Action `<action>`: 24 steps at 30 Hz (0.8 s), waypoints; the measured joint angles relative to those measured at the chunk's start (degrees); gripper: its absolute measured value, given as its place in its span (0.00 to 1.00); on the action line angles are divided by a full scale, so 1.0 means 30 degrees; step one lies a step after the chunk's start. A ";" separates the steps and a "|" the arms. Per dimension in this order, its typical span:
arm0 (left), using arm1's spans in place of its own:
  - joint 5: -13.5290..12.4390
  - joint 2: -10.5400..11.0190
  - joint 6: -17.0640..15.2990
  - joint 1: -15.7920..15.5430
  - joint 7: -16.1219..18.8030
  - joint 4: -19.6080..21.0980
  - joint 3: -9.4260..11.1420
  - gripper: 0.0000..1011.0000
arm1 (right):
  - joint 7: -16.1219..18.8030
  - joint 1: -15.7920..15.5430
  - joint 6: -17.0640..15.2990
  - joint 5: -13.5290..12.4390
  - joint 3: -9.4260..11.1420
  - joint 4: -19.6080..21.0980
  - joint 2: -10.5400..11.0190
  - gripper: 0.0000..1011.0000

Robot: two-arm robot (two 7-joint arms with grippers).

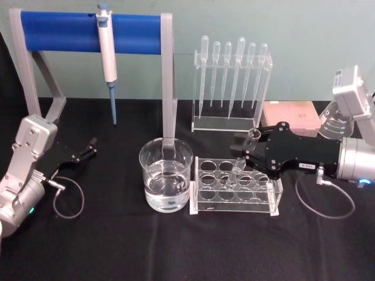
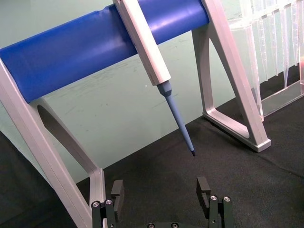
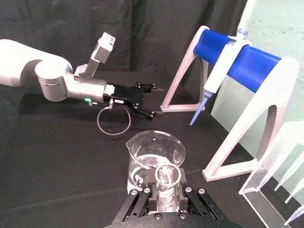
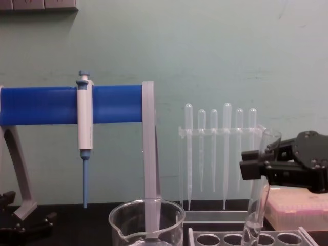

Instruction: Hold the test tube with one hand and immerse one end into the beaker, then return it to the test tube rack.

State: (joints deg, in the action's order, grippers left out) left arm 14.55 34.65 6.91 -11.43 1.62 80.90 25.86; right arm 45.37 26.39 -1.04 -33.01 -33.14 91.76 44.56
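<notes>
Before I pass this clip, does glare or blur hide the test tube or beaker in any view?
Head view: the test tube blends into the clear rack, though its rim reads above the right end effector. Chest view: tube sharp against the wall, beaker cropped. Right wrist view: tube rim close but legible. Left wrist view: the left end effector, idle, is crisp.

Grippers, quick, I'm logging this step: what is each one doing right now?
Left gripper: open, holding nothing, parked on the left side of the table.
Right gripper: closed on the test tube, above the clear rack.
</notes>
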 joint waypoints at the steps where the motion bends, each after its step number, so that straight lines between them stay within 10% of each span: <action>1: 0.0000 -0.0001 0.0000 0.0000 0.0001 0.0000 0.0001 0.99 | -0.0047 -0.0092 0.0074 0.0068 0.0041 -0.0078 -0.0059 0.22; 24: 0.0000 -0.0001 0.0000 0.0000 0.0001 0.0000 0.0001 0.99 | -0.0075 -0.0484 0.0362 0.1150 -0.0045 -0.1380 -0.1102 0.22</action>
State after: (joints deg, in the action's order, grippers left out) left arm 14.55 34.65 6.91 -11.43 1.62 80.90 25.86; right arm 45.14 24.94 0.05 -29.56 -33.27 87.62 41.26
